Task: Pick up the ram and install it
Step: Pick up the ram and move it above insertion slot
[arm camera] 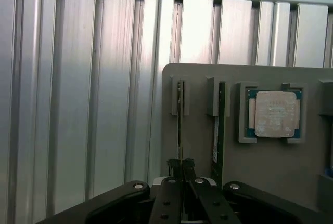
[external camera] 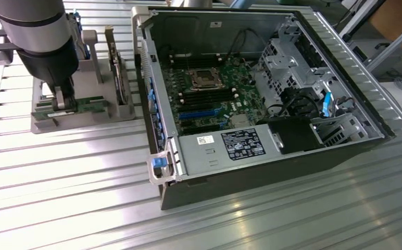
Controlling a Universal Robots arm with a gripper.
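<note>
Closest in, the gripper (arm camera: 182, 168) is clenched on the ram (arm camera: 180, 122), its two dark fingers pinching the thin green stick. The stick stands on edge in a slot of the grey holder (arm camera: 203, 146). That holder sits on the ribbed metal table (external camera: 69, 172) at the exterior view's left, just beside the open computer case (external camera: 256, 182).

The step in hand looks like drawing the stick out of its slot. To do it well, the pinch should lie flat on both faces. Any pull should run straight along the slot walls (a tilt would likely jam the board against them, or bend it).

The holder carries more than the ram. A second green stick (arm camera: 221, 125) stands in the neighbouring slot, and a square silver processor (arm camera: 276, 113) lies in its own pocket further along. The case holds a green circuit board (external camera: 215, 96) on its floor. A grey power box (external camera: 229, 146) with a white label sits against its near wall.
</note>
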